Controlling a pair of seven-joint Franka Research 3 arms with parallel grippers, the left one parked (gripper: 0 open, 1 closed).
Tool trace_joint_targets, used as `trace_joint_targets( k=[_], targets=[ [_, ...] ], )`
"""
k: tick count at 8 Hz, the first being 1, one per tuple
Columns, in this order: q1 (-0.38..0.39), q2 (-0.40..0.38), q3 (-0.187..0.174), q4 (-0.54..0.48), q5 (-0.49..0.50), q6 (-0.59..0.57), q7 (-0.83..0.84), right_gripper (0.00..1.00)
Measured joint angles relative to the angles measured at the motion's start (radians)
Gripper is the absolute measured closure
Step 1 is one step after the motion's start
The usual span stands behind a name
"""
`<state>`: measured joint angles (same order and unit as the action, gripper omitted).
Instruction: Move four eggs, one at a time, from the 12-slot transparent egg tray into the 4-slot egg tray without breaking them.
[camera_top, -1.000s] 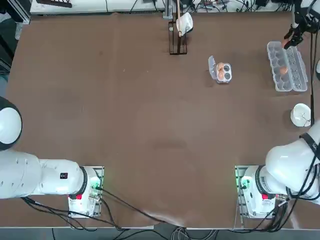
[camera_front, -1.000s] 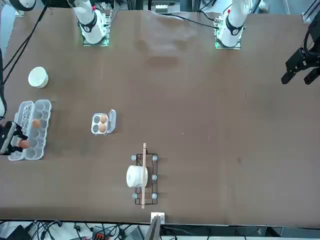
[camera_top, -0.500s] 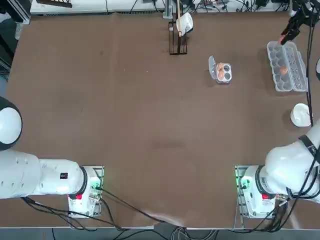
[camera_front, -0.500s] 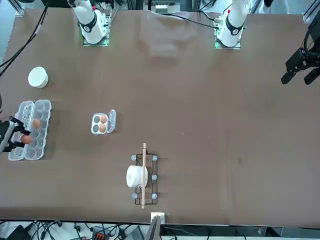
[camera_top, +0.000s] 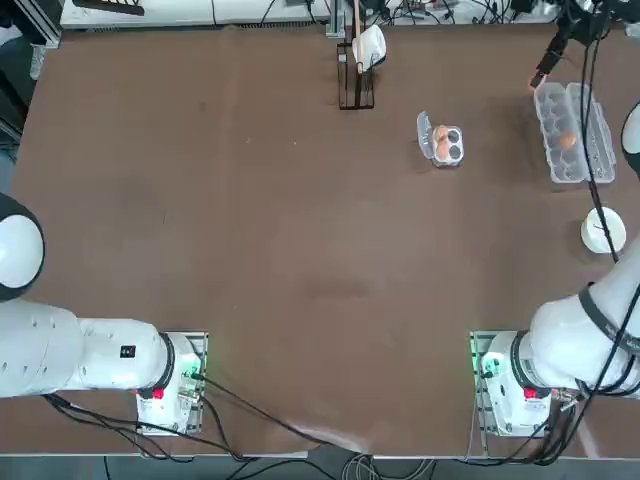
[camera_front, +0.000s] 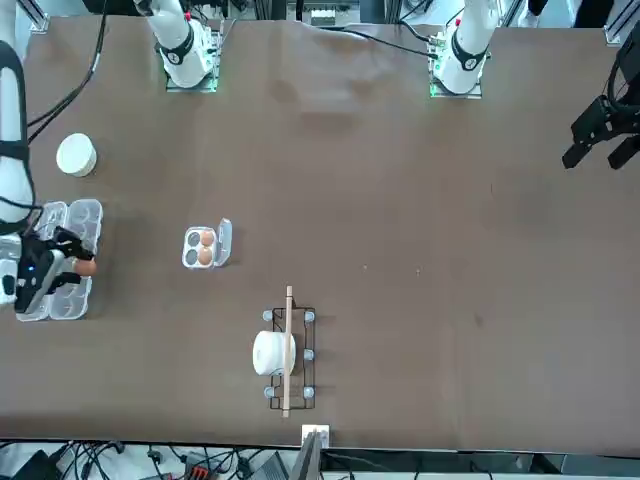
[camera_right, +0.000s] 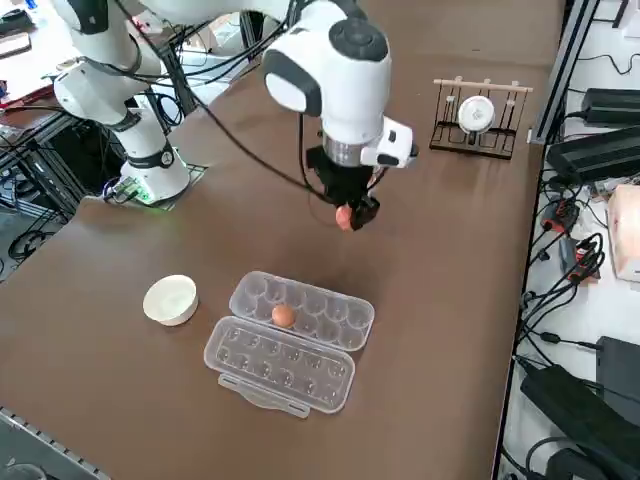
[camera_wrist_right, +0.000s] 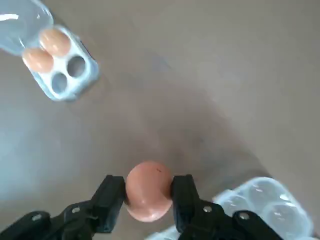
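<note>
Brown table (camera_right: 120, 300), cables all around. Four eggs: two in the small tray (camera_top: 446, 145), one in the carton (camera_right: 300, 320), one (camera_wrist_right: 147, 190) pinched in the right gripper (camera_wrist_right: 148, 196) above the table beside the carton.

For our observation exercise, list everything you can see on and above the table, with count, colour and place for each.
Eggs: four, orange-brown; two in the small tray, one in the long tray, one held in the air.
Small tray: one, clear, four cups, mid-table; two cups empty.
Long tray: one, clear, lid open, near the table's right edge.
Bowl: one, white, beside the long tray.
Rack: one, dark wire with a wooden stick, holding a white roll, at the far edge.
Table: one, brown.
Right tool: one, black, shut on an egg, raised between the two trays.
</note>
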<state>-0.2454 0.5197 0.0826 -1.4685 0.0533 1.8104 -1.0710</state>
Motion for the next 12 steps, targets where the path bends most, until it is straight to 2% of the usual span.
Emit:
trace_joint_targets(
  k=[3,6,10,12],
  targets=[
    [0.098,-0.088,0.002,-0.144,0.003,0.08,0.25,0.44],
    [0.184,-0.12,0.002,-0.294,0.003,0.237,0.457,0.44],
    [0.258,-0.161,0.002,-0.485,0.003,0.448,0.609,0.44],
    [0.29,-0.177,0.002,-0.532,0.003,0.483,0.671,0.44]
  ],
)
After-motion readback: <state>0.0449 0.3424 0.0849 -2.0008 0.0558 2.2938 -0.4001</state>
